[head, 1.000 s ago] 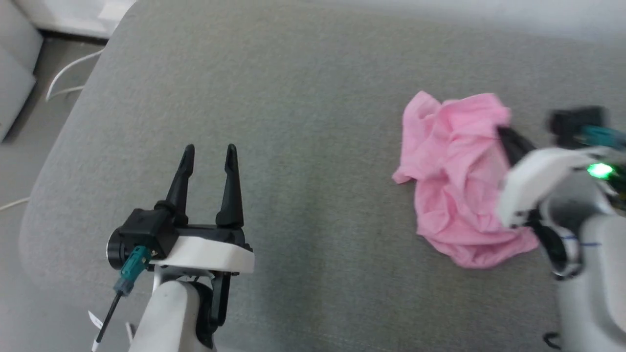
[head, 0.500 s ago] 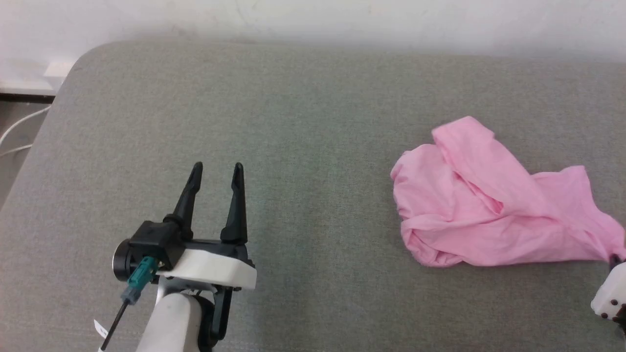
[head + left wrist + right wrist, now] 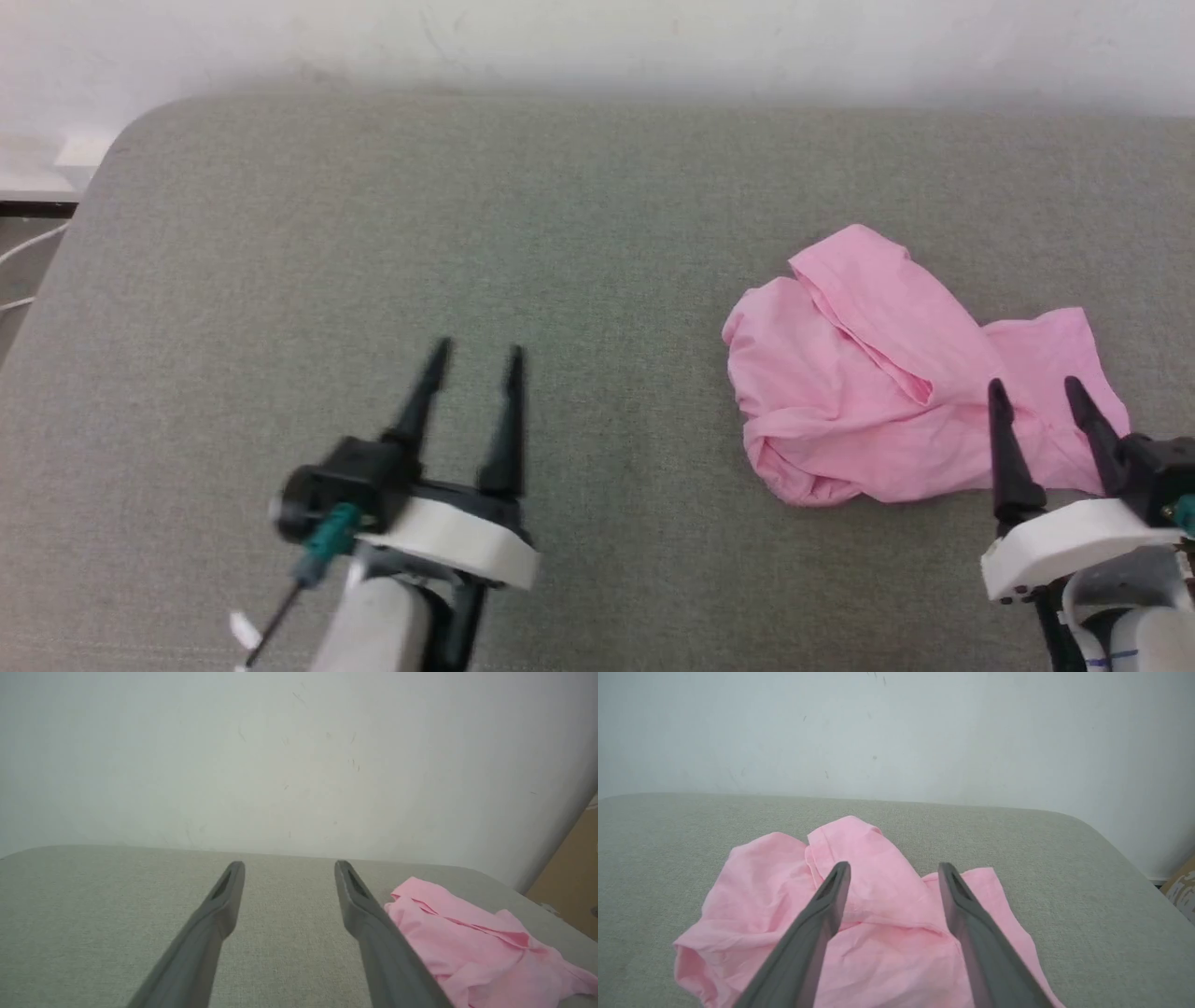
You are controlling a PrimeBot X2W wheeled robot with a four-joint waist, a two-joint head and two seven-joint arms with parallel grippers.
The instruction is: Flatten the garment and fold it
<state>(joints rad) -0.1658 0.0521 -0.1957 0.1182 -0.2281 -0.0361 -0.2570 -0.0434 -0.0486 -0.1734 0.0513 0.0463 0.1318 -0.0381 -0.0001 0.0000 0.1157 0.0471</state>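
— Since it's the task item, where's the pink garment (image 3: pixel 840 392)?
— Crumpled on the grey cushion (image 3: pixel 373 233), toward my right side. My right hand (image 3: pixel 1034 384) sits over its near edge, fingers spread, gripping nothing; contact unclear. My left hand (image 3: pixel 478 348) is spread too, empty, well apart from it.

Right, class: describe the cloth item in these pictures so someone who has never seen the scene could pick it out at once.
Start from the grey fabric surface that runs up to a white wall. On its right half, in front of the right gripper, lies the garment in a crumpled heap. It is the only pink, soft, wrinkled thing; all around it is flat grey.
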